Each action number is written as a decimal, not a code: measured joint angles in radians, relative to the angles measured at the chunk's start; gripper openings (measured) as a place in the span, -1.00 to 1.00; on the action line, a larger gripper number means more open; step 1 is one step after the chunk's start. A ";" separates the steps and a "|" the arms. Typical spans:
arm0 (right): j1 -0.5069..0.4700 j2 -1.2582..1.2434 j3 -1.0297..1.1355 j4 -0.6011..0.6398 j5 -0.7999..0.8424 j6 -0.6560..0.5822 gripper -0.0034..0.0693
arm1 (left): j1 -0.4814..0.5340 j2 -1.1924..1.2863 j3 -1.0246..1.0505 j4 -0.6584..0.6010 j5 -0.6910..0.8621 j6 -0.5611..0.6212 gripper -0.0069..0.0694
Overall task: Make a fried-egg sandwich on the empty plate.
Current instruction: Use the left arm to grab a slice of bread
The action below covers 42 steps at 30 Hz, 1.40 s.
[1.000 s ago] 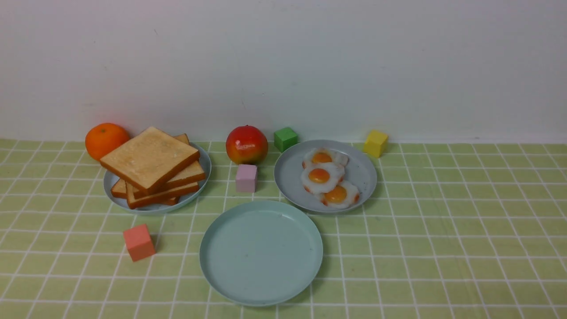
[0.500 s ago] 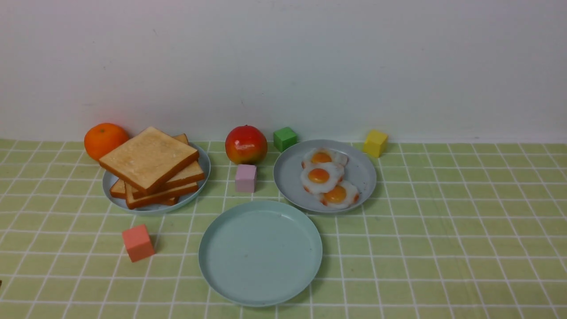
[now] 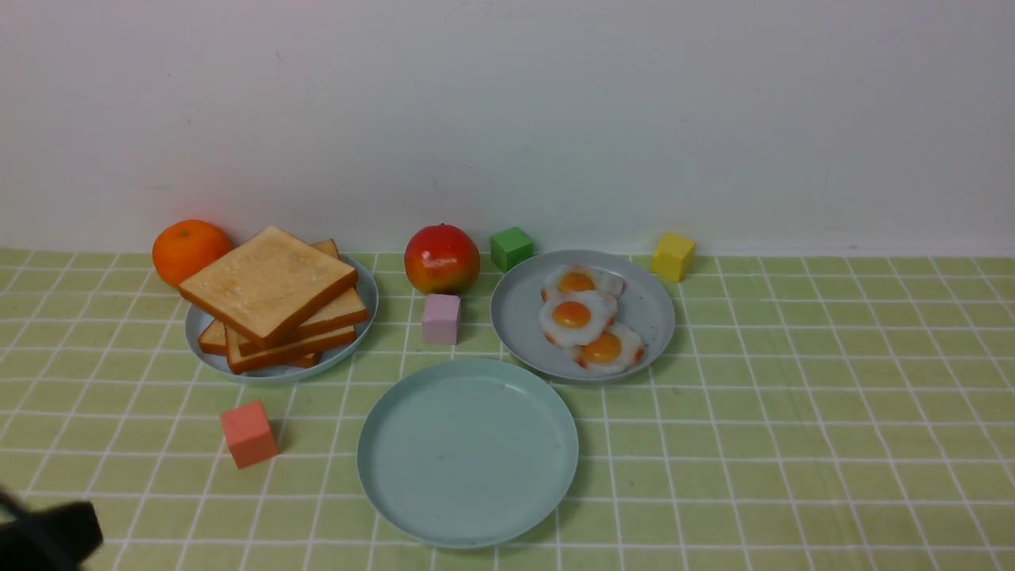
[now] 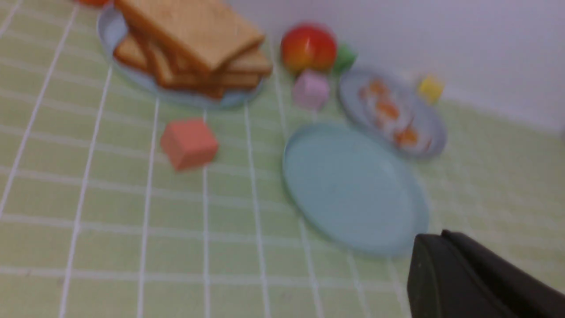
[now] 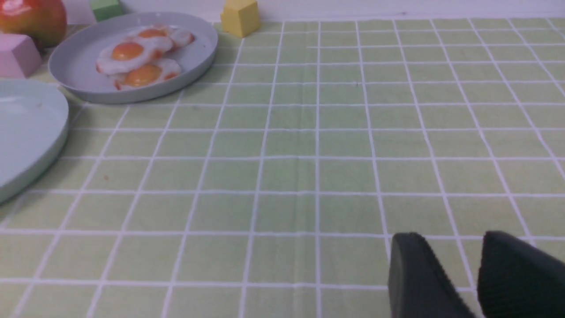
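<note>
Left gripper (image 3: 47,533) was a blurred dark lump cut off at the near-left corner, grip unreadable; it was barely in view half a second earlier. Right gripper (image 5: 457,238) showed only in its wrist view, fingers (image 5: 419,274) slightly parted, empty, over bare cloth (image 5: 309,176) on the right. Empty plate (image 3: 468,452) sat mid-worktop by the near edge; toast (image 3: 270,281) far left, eggs (image 3: 571,315) behind the plate, all unmoved.

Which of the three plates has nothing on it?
The pale mint-green plate, at the front in the middle. The left grey-blue plate carries toast slices; the right grey-blue plate carries three fried eggs.
</note>
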 joint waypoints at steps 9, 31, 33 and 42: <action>-0.001 0.000 0.008 0.397 -0.256 0.205 -0.25 | -0.010 0.373 -0.240 -0.030 0.220 0.159 -0.85; 0.107 0.542 -0.868 0.342 0.718 -0.205 -0.91 | -0.051 1.122 -0.718 0.233 0.062 0.200 -0.85; 0.125 0.547 -0.876 0.337 0.719 -0.208 -0.92 | -0.019 1.185 -0.794 0.234 0.068 0.201 -0.85; 0.139 0.548 -0.878 0.294 0.733 -0.208 -0.90 | 0.060 1.433 -1.033 0.290 0.082 0.240 -0.67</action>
